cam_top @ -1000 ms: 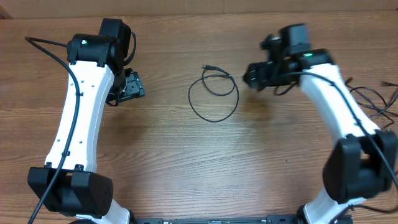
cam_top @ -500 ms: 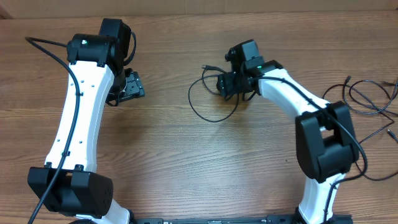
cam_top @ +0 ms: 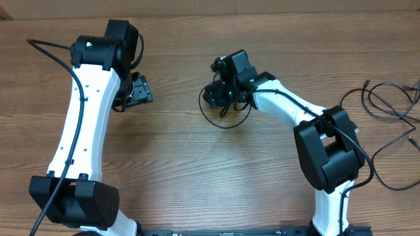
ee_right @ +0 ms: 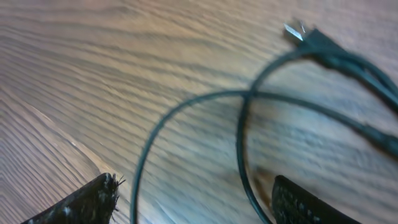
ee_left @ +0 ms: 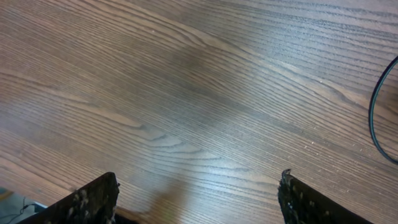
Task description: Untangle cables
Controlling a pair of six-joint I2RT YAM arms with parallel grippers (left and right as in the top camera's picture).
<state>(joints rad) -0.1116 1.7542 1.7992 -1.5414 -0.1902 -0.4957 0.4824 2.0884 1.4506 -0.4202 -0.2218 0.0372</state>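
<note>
A thin black cable lies in a loose loop at the table's middle. My right gripper is open and sits over the loop's upper part. In the right wrist view the cable's strands cross between my open fingers, and a silver-tipped plug lies beyond. More thin black cables lie in loose loops at the right edge. My left gripper is open and empty to the left; its wrist view shows bare wood between the fingers and an arc of cable at the right.
The wooden table carries both arm bases at the front edge. A thick black cable runs to the left arm.
My right arm has swung left from the table's right side to over the cable loop. The left arm has not moved.
</note>
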